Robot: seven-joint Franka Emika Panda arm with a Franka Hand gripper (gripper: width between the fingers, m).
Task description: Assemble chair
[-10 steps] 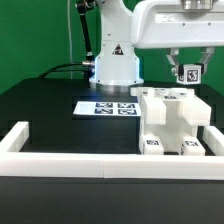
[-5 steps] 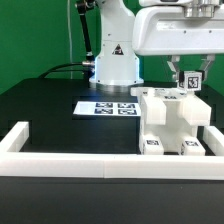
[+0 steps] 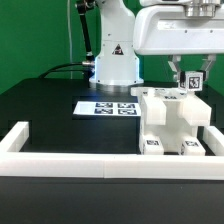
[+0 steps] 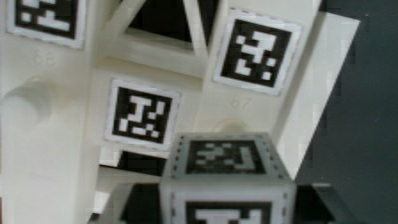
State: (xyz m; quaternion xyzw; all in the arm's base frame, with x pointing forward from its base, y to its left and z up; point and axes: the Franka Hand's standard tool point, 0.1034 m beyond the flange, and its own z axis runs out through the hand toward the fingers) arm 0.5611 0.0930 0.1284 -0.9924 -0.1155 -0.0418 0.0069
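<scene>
The partly built chair (image 3: pixel 172 120) is a chunky white block assembly with small tags, standing on the black table against the front rail at the exterior view's right. My gripper (image 3: pixel 192 76) hangs just above its rear right part, shut on a small white tagged chair piece (image 3: pixel 194 82). In the wrist view the small piece (image 4: pixel 231 170) sits between my dark fingers (image 4: pixel 146 205), and the white chair body (image 4: pixel 107 90) with several tags fills the picture behind it. Whether the piece touches the chair cannot be told.
The marker board (image 3: pixel 104 106) lies flat on the table in front of the robot base (image 3: pixel 113 62). A long white border rail (image 3: pixel 60 160) runs along the front and up the left side. A green wall stands behind.
My gripper has moved a little down with the small piece in it. The chair assembly has not moved.
</scene>
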